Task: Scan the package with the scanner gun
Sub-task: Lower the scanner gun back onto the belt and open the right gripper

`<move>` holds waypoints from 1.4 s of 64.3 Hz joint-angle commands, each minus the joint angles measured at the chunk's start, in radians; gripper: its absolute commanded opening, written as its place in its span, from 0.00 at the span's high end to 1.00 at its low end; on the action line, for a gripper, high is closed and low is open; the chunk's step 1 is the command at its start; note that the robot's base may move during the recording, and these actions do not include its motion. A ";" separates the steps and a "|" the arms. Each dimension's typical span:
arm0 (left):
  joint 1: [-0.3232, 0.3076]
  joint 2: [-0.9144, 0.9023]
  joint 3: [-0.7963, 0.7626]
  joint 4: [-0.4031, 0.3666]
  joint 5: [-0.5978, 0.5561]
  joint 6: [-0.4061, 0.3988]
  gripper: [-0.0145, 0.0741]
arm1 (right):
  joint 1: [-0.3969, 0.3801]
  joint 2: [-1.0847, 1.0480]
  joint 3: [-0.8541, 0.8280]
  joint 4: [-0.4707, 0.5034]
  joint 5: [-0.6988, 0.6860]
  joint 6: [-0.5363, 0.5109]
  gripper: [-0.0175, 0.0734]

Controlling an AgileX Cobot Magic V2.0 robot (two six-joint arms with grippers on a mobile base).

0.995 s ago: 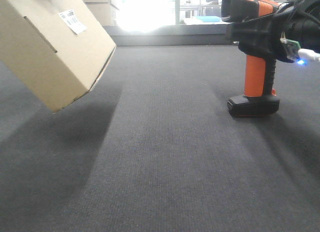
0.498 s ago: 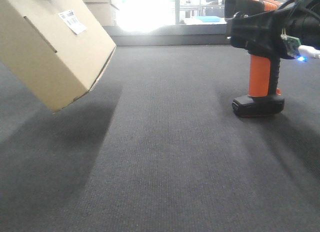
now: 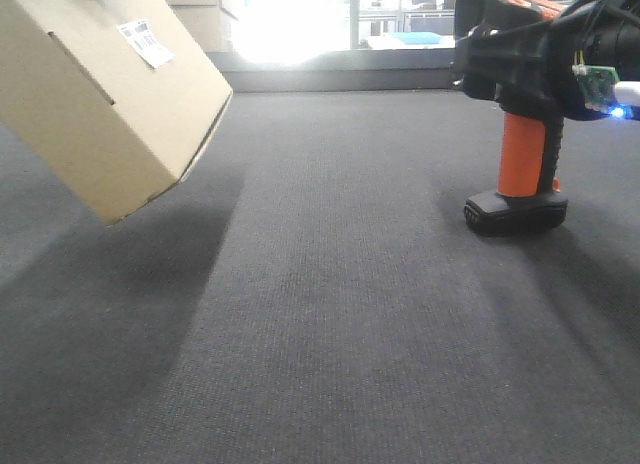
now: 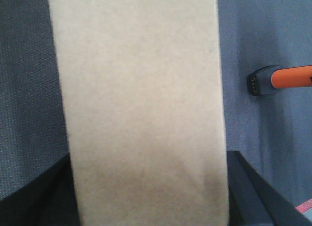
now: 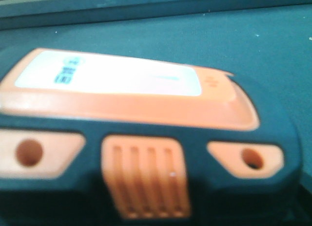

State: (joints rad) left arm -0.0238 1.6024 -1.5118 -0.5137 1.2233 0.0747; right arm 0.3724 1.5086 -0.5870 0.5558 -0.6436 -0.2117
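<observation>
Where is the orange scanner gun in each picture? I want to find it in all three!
Front view: the scanner gun is upright at the upper right, above the carpet.
Left wrist view: only the scanner gun base and a bit of orange handle poke in at the right edge, beside the package.
Right wrist view: the scanner gun fills the picture, close and blurry.
Shared landmark: the dark carpet.

I'm seeing the package (image 3: 100, 104) cut off by the front view's top and left edges, and its label (image 3: 145, 42) is showing too small to read. The scanner gun (image 3: 522, 159) is running off the right edge. The right gripper (image 3: 525, 64) is covering its head, and I'm not making out how the jaws stand. The right wrist view is coming through blurred.
</observation>
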 commanded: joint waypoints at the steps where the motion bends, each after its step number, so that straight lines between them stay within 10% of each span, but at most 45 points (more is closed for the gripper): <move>1: 0.002 -0.014 -0.007 -0.019 -0.002 0.001 0.96 | -0.003 -0.009 0.002 -0.011 0.038 -0.009 0.25; 80: 0.002 -0.014 -0.007 -0.022 -0.002 0.001 0.96 | -0.040 -0.242 0.072 0.035 0.382 -0.112 0.25; 90: 0.002 -0.014 -0.007 -0.022 -0.002 0.001 0.96 | -0.040 -0.330 0.072 0.035 0.485 -0.112 0.38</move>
State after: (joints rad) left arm -0.0238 1.6024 -1.5118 -0.5137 1.2233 0.0747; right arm 0.3394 1.2321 -0.5184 0.5959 -0.2052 -0.3191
